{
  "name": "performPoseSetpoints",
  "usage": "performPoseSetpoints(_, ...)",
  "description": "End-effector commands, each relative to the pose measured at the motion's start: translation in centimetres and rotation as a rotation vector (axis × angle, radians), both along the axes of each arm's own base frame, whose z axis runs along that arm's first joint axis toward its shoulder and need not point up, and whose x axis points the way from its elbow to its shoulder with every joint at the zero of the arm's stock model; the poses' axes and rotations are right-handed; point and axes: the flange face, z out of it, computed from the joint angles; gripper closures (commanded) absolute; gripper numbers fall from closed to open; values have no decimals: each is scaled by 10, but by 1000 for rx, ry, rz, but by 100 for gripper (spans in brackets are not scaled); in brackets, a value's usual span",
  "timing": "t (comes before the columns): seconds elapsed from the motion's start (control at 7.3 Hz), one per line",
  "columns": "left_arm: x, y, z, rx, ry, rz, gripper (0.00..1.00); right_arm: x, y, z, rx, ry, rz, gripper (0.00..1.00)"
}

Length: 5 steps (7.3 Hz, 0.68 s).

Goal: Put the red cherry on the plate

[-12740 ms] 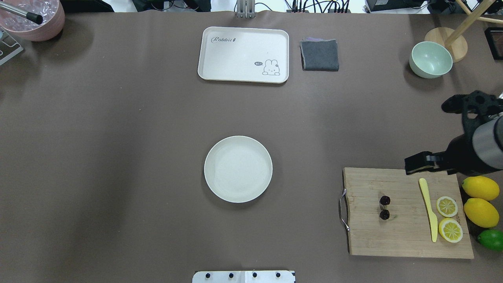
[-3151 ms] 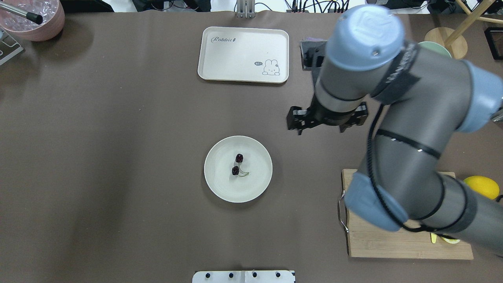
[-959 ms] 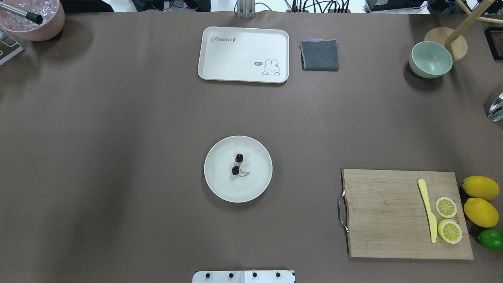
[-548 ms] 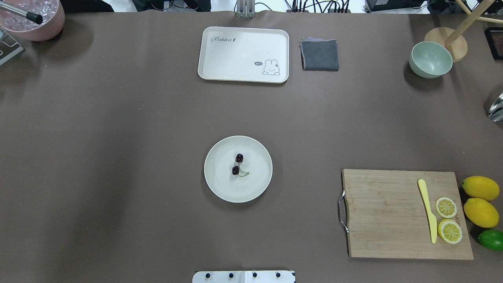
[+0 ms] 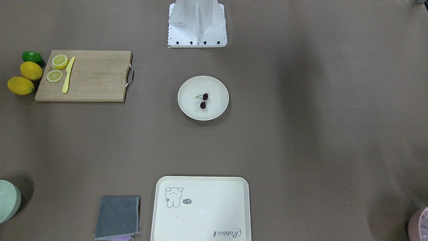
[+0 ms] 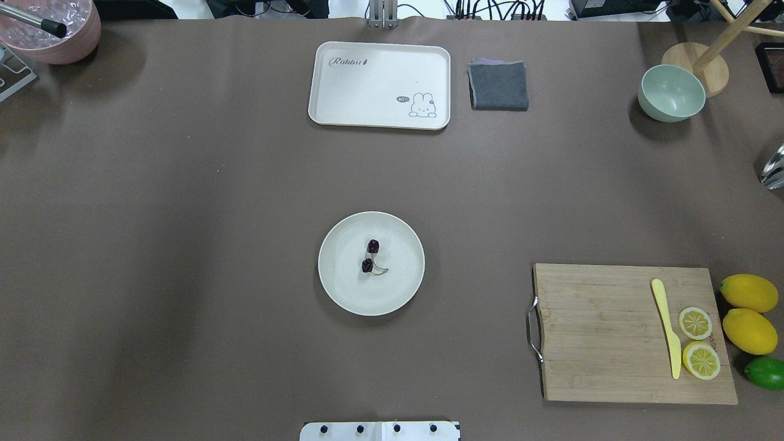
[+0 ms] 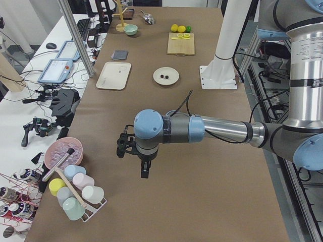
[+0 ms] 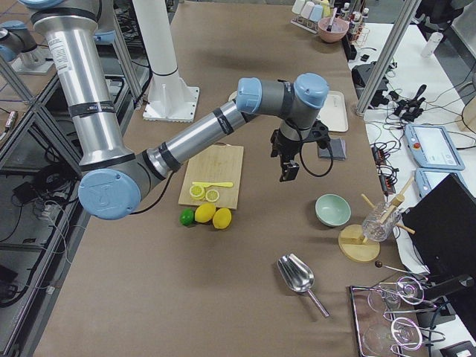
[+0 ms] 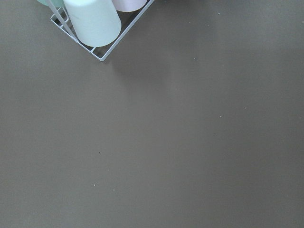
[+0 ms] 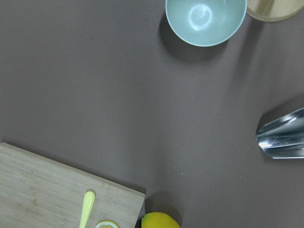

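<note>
Right gripper [image 8: 288,168] hangs apart from red cherry [image 6: 370,256] lying near-to-far on plate [image 6: 343,291].

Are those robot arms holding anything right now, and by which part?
Nothing looks held: the pair of dark-red cherries lies loose on the round off-white plate, with the left gripper and right gripper hanging far away.
</note>
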Motion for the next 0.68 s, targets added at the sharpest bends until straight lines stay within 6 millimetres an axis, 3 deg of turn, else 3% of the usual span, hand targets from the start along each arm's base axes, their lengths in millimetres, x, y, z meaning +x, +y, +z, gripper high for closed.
performPoseSetpoints(0.0, 0, 0, -1, 2, 0, -1, 2, -6, -33, 40, -7, -51, 2, 0)
performPoseSetpoints(0.14, 0, 1, 0, 0, 0, -1, 2, -3, -38, 45, -5, -41, 5, 0)
performPoseSetpoints(0.55, 0, 1, 0, 0, 0, -1, 2, 41, -42, 89, -53, 94, 44, 0)
